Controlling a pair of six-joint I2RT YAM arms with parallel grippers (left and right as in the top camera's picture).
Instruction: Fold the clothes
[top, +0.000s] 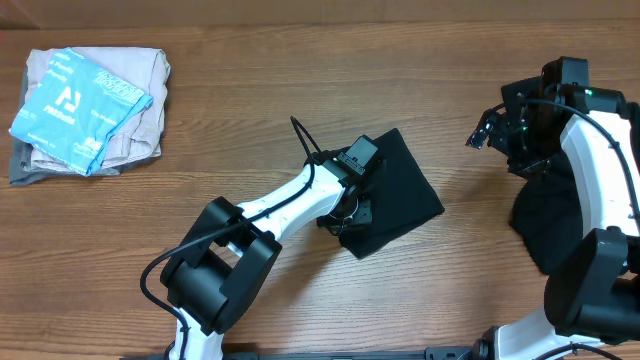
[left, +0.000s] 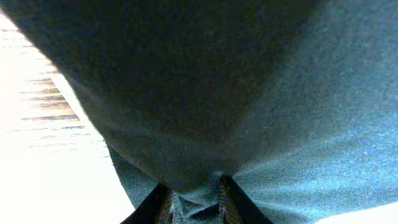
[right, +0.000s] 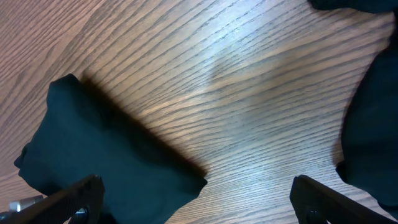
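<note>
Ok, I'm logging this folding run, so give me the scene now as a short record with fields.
centre: folded black garment on the table
left gripper: part open at that garment's edge
right gripper: open, empty, over bare wood
right edge: crumpled black garment, partly under the right arm
far left: beige folded stack, blue packet on top

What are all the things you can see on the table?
folded black garment: one, black, table middle
black garment heap: one, black, right edge, under the right arm
folded pile: one, beige and grey, far-left corner
blue packet: one, light blue with white print, on that pile
table: one, brown wood
left gripper: one, black fingers, part open at the folded black garment
right gripper: one, open, above the table
</note>
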